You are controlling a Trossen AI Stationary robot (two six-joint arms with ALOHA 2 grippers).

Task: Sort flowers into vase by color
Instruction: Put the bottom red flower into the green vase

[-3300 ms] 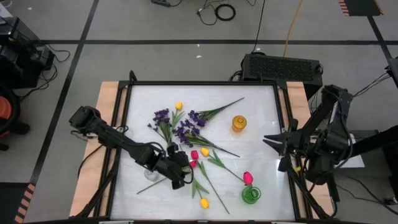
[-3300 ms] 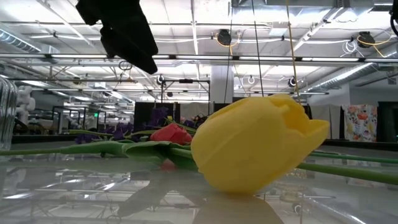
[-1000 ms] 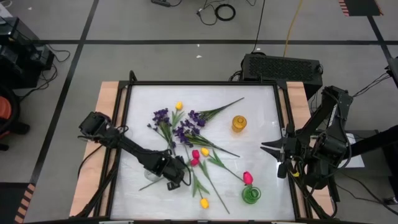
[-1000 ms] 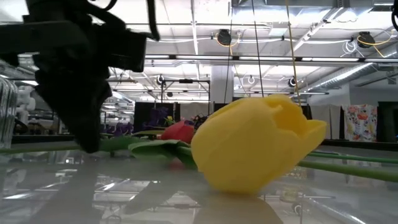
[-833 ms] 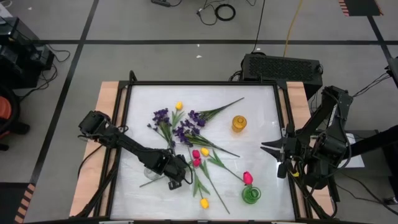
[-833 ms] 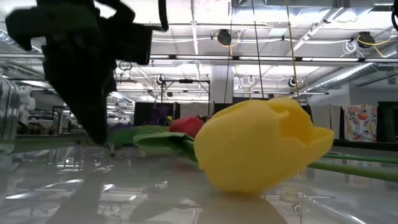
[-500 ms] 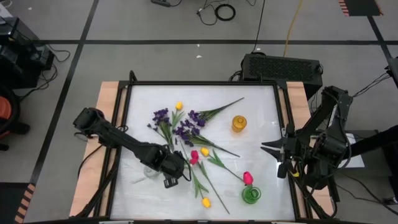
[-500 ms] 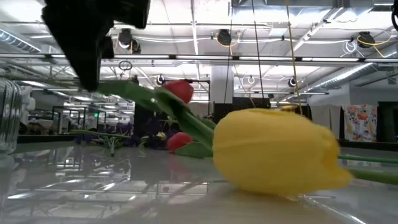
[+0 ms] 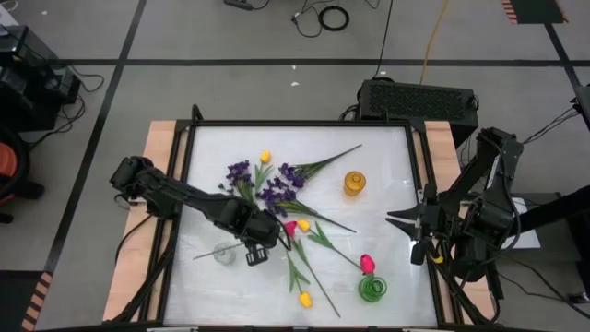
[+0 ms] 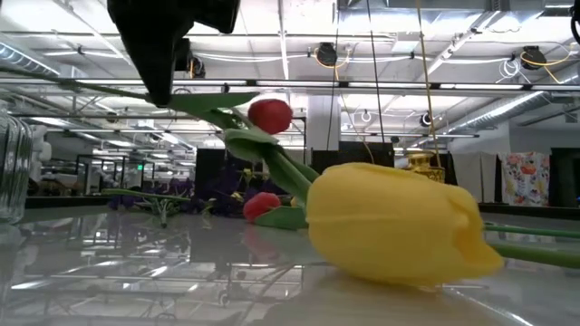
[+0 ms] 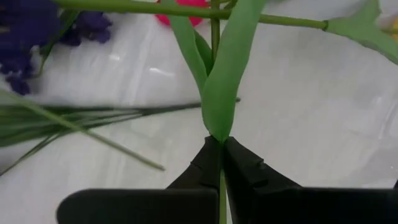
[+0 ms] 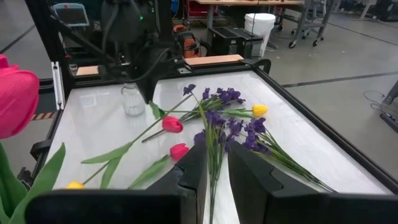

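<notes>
My left gripper [image 9: 253, 247] hangs above the table's middle left, shut on a red tulip [image 10: 270, 115] whose stem runs about level. A second red tulip [image 12: 179, 151] lies on the table beside it. Purple sprigs [image 9: 277, 194] and yellow tulips [image 9: 265, 157] [image 9: 302, 300] lie flat. A pink tulip [image 9: 368, 265] stands in the green vase [image 9: 371, 290]. A clear vase [image 9: 224, 253] and an amber vase [image 9: 354, 183] stand with nothing in them. My right gripper [image 12: 217, 163] waits above the right edge, fingers a little apart, nothing between them. My left gripper pinches the red tulip's green stem [image 11: 221, 182] between its two fingers, just below where the leaves branch off [image 11: 217, 127], about mid-length. The fingers come from above, pointing down, across the stem. The tulip hangs clear of the table, nearly level, its head [image 9: 290, 228] toward the right.
A large yellow tulip [image 10: 390, 222] lies close to the near edge with loose green stems around it. A black frame [image 9: 295, 124] rims the white table. Bare table shows at the far right and near left.
My left gripper has risen from the table and drifted toward the far edge, fingers shut on the red tulip's stem. The tulip has come up with it, lifted clear. The yellow tulip near the front edge has rolled partly over.
</notes>
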